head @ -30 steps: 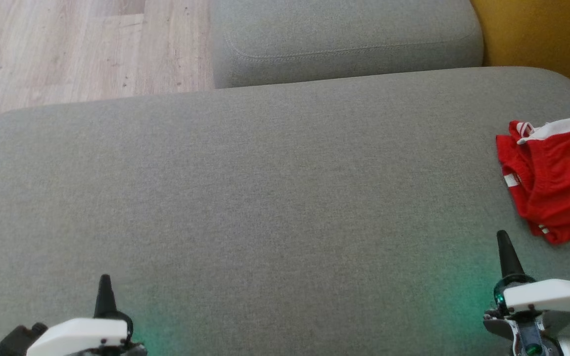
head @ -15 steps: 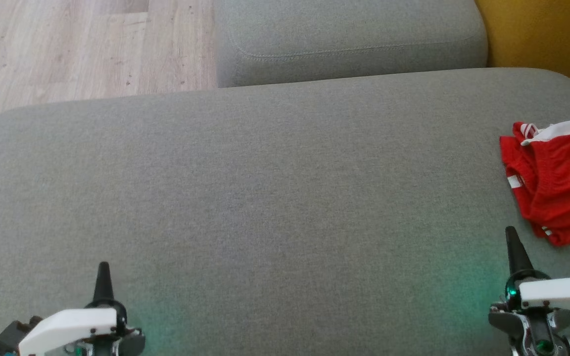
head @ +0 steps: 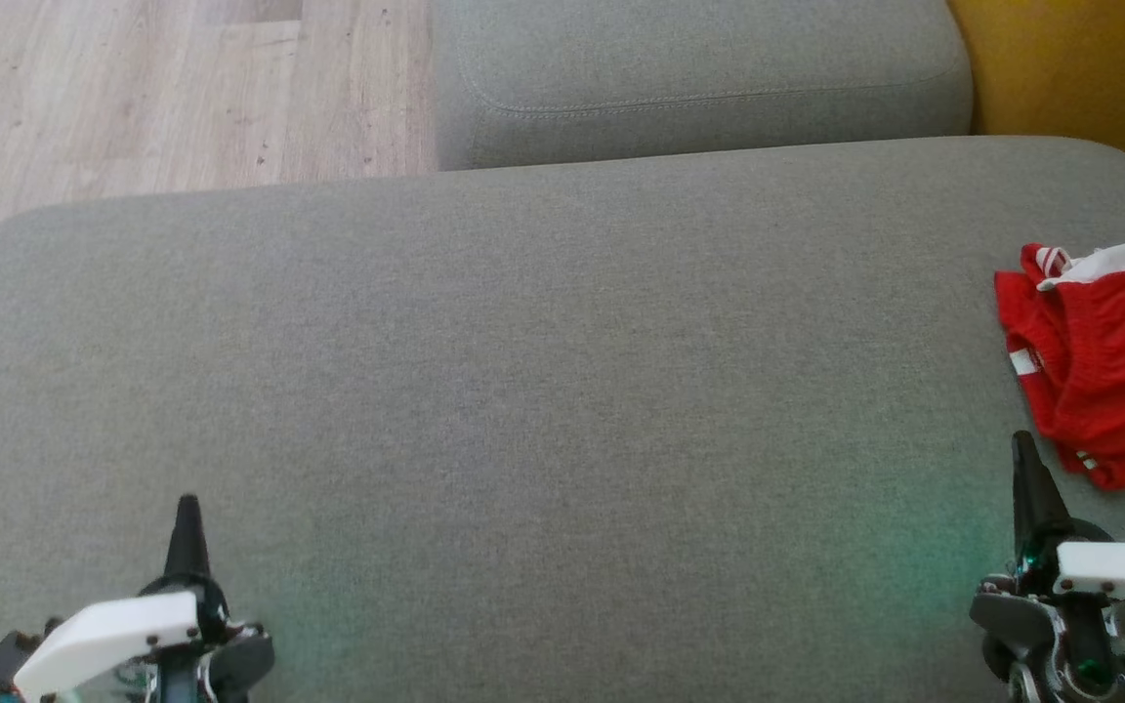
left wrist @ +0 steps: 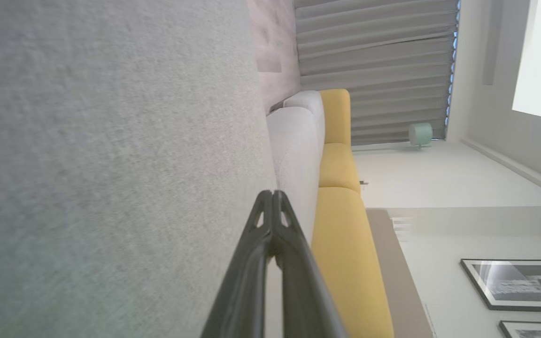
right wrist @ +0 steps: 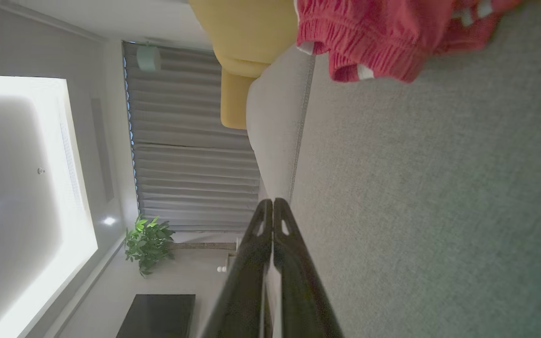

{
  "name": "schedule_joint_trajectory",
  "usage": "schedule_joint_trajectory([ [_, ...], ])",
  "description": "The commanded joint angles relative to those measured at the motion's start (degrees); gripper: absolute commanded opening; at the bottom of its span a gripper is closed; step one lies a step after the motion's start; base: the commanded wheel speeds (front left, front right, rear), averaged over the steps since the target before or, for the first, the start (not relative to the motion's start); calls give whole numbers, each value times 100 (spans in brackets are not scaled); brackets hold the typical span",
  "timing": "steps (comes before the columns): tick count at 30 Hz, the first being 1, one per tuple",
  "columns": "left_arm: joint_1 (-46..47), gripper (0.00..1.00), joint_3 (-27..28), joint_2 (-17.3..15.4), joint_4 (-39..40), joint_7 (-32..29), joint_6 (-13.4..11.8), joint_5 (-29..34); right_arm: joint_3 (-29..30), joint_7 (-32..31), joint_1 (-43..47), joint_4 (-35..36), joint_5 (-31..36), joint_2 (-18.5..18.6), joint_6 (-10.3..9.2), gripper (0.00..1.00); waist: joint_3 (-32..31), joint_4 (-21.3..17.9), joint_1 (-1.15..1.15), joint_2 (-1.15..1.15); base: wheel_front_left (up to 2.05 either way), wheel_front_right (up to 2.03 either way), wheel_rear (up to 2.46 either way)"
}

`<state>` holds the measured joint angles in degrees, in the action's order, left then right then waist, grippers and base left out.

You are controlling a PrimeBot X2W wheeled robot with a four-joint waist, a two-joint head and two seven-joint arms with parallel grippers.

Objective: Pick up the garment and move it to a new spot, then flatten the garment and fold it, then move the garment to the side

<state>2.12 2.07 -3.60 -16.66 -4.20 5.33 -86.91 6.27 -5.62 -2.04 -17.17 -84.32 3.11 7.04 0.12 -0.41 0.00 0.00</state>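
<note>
Right gripper: fingers pressed together, holding nothing, over the near right of the grey sofa cushion. Left gripper: likewise closed and empty, near left of cushion. Red garment lies folded at cushion's right edge, just beyond right gripper's tip, not touching. Garment's right part cut off by frame.

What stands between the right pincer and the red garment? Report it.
Nothing visible does. Bare grey cushion lies between the right pincer, which is shut, and the red garment, folded just ahead and to its right.
</note>
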Motion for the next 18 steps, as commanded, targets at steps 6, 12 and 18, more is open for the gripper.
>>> schedule_joint_trajectory([
  [6, 362, 0, 330, 23, 234, -136, 140, -302, -22, -54, -384, 277, -449, -4, 43, 0, 3, 21, 0, 0, 0, 0, 0],
  [12, 407, 0, 436, 61, 259, -221, 215, -533, 27, -88, -415, 314, -784, -24, 45, 0, 6, 41, 0, 0, 0, 0, 0],
  [18, 407, 0, 438, 63, 259, -223, 215, -532, 27, -88, -415, 314, -784, -24, 45, 0, 6, 41, 0, 0, 0, 0, 0],
])
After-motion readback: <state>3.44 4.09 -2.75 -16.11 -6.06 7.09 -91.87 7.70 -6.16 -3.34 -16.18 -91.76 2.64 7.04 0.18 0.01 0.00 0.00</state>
